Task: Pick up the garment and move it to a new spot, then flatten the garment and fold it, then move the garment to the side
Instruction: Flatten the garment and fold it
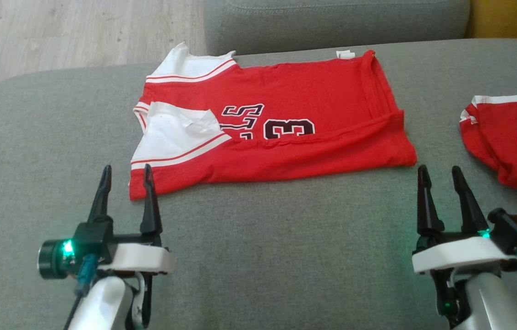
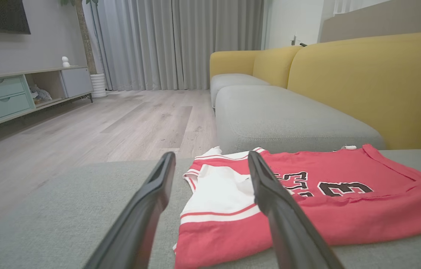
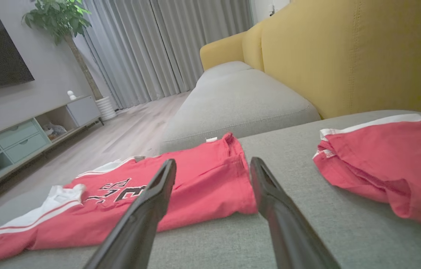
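A red jersey (image 1: 286, 114) with white sleeves and black lettering lies spread on the grey sofa cushion (image 1: 258, 238), its near long edge folded over the print. The same jersey (image 2: 307, 209) fills the lower right of the left wrist view, and the jersey (image 3: 180, 186) lies ahead of the fingers in the right wrist view. My left gripper (image 1: 126, 170) stands open just short of the jersey's near left corner. At its near right corner my right gripper (image 1: 439, 169) is open too. Neither holds anything.
A second red garment (image 1: 515, 142) lies bunched at the right edge of the cushion, also seen as a red garment (image 3: 386, 164) to the right. Another grey cushion (image 1: 332, 20) and a yellow backrest (image 2: 374, 86) lie beyond. Wooden floor (image 1: 57, 32) runs off to the left.
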`<state>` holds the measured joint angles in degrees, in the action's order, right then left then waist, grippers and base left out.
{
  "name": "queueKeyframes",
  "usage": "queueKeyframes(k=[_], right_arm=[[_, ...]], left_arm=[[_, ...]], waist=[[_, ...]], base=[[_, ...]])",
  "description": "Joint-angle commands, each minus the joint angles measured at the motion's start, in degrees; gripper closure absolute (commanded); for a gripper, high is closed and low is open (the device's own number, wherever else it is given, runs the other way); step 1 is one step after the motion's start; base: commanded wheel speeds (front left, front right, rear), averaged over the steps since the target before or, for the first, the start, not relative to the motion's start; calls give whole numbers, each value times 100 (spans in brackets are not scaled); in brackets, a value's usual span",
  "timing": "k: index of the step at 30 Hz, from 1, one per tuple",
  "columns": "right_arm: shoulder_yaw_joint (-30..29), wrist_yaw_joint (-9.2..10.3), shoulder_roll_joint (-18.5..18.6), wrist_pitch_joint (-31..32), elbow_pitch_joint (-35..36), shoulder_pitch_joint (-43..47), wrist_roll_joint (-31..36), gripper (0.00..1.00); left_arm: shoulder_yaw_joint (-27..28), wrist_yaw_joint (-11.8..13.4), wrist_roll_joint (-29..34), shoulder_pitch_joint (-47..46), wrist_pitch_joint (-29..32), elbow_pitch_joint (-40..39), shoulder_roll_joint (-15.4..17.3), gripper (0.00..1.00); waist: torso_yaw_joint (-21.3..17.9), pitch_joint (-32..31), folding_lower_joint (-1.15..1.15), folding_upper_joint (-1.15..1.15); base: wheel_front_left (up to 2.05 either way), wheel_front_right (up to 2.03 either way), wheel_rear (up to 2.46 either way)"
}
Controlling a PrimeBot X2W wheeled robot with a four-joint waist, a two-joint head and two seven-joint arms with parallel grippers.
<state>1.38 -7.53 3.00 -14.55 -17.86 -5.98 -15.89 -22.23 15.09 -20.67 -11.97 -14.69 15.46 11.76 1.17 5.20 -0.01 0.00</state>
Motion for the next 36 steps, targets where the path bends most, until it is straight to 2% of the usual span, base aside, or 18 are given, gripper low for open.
queueKeyframes(k=[1, 7, 14, 21, 27, 30, 34, 35, 36], right_arm=[[151, 4, -10, -44, 260, -201, -61, 0], [297, 4, -11, -44, 425, -266, -46, 0], [409, 4, -12, -44, 509, -375, -47, 0], [497, 4, -12, -44, 516, -475, -95, 0], [560, 4, -12, -44, 526, -507, -141, 0], [593, 4, -12, -44, 532, -527, -164, 0], [569, 4, -12, -44, 543, -549, -197, 0], [561, 4, -12, -45, 543, -550, -203, 0], [551, 4, -12, -45, 539, -552, -208, 0]], left_arm=[[295, -32, 72, -272, -30, -161, 64, 0], [479, -257, 333, -420, -30, 71, -21, 0], [458, -352, 347, -971, 330, 1477, 70, 0], [497, -491, 235, -1434, 570, 2385, 158, 0], [556, -431, 186, -1669, 673, 2914, 228, 0], [533, -479, 143, -1773, 919, 3242, 247, 0], [417, -662, 110, -1877, 1320, 3575, 246, 0], [393, -705, 103, -1900, 1384, 3622, 246, 32], [378, -737, 97, -1921, 1398, 3648, 247, 70]], waist=[[-13, 18, 1, 0], [-107, 147, 1, 0], [-222, 505, 1, 0], [-364, 766, 1, 0], [-474, 864, 1, 0], [-541, 915, 1, 0], [-602, 928, 1, 0], [-608, 921, 1, 0], [-608, 910, 1, 0]], base=[[0, 0, 0], [0, 0, 0], [0, 0, 0], [0, 0, 0], [0, 0, 0], [0, 0, 0], [0, 0, 0], [0, 0, 0], [0, 0, 0]])
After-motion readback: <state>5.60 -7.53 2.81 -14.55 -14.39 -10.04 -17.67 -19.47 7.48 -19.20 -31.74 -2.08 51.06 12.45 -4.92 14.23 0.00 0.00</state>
